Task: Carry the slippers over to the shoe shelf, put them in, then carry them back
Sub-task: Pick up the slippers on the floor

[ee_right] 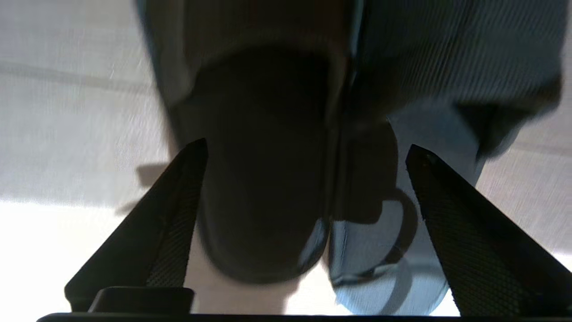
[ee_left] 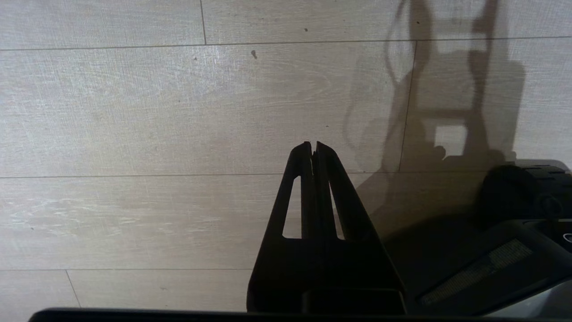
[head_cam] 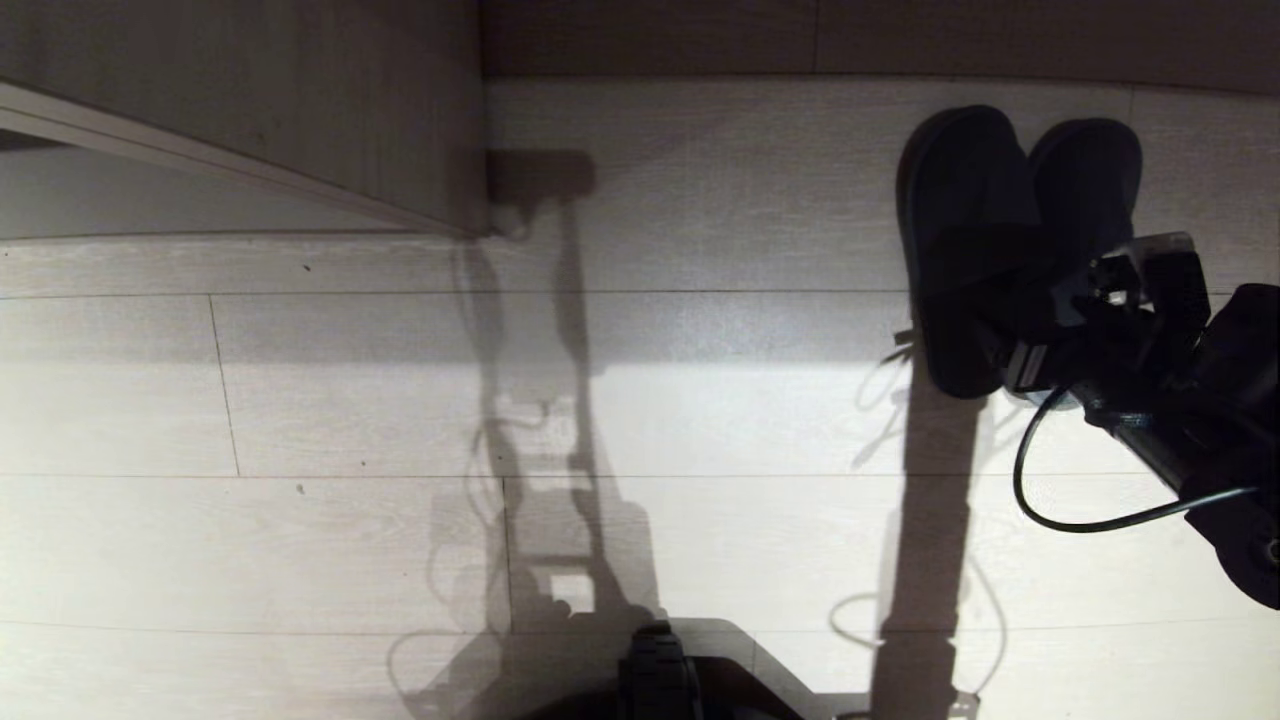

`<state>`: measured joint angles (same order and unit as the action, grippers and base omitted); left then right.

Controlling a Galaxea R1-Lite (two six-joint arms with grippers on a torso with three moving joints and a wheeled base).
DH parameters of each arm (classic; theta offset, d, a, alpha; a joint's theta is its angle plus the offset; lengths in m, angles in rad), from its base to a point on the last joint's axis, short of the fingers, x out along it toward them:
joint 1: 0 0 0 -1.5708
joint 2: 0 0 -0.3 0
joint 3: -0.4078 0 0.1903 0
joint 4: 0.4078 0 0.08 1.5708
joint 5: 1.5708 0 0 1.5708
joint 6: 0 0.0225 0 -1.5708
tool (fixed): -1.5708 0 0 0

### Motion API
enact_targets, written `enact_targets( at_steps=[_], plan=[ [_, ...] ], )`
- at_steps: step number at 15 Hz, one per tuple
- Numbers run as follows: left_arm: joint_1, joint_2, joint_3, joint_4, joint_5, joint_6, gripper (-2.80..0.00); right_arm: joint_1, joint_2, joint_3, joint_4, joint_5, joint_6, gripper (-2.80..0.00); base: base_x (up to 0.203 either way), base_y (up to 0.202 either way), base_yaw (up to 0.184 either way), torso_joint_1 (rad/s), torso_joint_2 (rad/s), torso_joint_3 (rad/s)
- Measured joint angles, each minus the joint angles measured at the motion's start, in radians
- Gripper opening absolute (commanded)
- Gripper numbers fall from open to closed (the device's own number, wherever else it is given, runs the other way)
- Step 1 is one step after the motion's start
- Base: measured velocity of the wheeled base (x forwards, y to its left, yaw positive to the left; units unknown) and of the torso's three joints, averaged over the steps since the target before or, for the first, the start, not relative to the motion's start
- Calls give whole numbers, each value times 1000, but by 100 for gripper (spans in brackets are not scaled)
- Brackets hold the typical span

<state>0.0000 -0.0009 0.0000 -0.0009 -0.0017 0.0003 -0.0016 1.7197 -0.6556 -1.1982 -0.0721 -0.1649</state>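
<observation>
The right arm is reaching in from the right edge of the head view, its dark links slanting up toward the slippers (head_cam: 1000, 240), with a black cable (head_cam: 1040, 490) looping off it over the pale plank floor (head_cam: 300, 400). The right gripper (ee_right: 306, 152) is hanging just above the heel ends of the pair, its 2 fingers (ee_right: 178, 210) spread wide with open space between them and nothing pinched. In the head view the gripper body is covering the heel of the right-hand slipper, so where exactly the fingertips are sitting there is hard to make out. The 2 slippers are lying side by side on the floor, touching along their inner edges, toes pointing toward the dark wall at the far side; in the right wrist view both heels are lying between the spread fingers, and that view is blurred. The left gripper (ee_left: 313, 145) is hanging over bare floor, its 2 fingers pressed together, holding nothing. A taupe wood-grain panel (head_cam: 300, 110) is standing at the far left, well apart from the slippers, cut off by the frame edge. The robot's base (head_cam: 660, 680) is showing only as a dark shape at the near edge.
</observation>
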Motion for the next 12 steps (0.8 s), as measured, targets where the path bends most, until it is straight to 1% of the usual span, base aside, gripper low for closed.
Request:
enact_targets(
  at_steps=[10, 12],
  plan=[
    [0, 0, 0, 0, 1, 0, -280, -9, 119, -152, -110, -27, 4, 0, 0, 0, 0, 0, 0, 0],
    [0, 0, 0, 0, 0, 1, -280, -10, 141, -178, -123, -27, 15, 0, 0, 0, 0, 0, 0, 0]
  ],
)
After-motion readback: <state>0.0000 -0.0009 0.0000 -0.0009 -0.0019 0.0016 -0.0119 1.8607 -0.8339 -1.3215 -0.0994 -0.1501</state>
